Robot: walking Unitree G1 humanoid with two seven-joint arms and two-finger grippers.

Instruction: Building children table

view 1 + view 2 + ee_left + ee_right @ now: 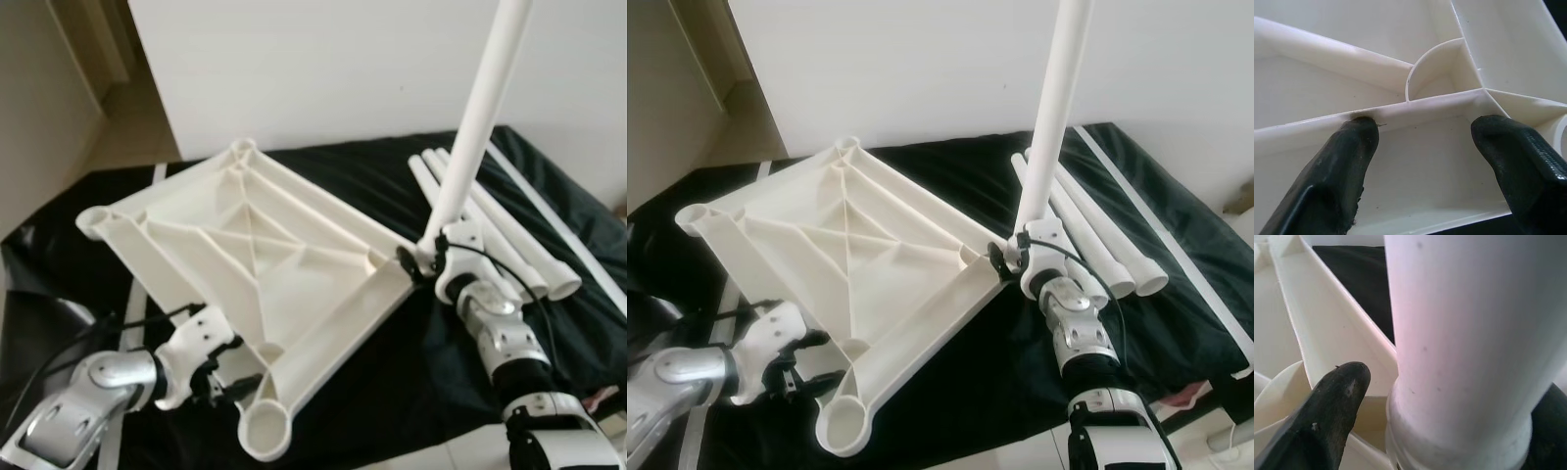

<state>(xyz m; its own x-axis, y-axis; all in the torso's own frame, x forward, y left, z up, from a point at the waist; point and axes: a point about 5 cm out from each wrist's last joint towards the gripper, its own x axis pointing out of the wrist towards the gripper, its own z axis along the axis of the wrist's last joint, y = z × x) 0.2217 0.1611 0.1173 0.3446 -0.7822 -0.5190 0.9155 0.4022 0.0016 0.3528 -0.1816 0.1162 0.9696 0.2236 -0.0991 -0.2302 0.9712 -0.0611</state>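
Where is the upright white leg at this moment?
The upright white leg stands on the robot's right, its foot at the right corner socket of the upside-down tabletop, between the right gripper's open fingers, beside the spare legs lying on the black cloth.

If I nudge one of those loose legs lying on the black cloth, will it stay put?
Probably not. The spare legs are smooth round tubes, so a sideways nudge would likely roll them. The soft black cloth may slow that a little. They look stiff and hollow, so probably light, and likely slippery to pinch.
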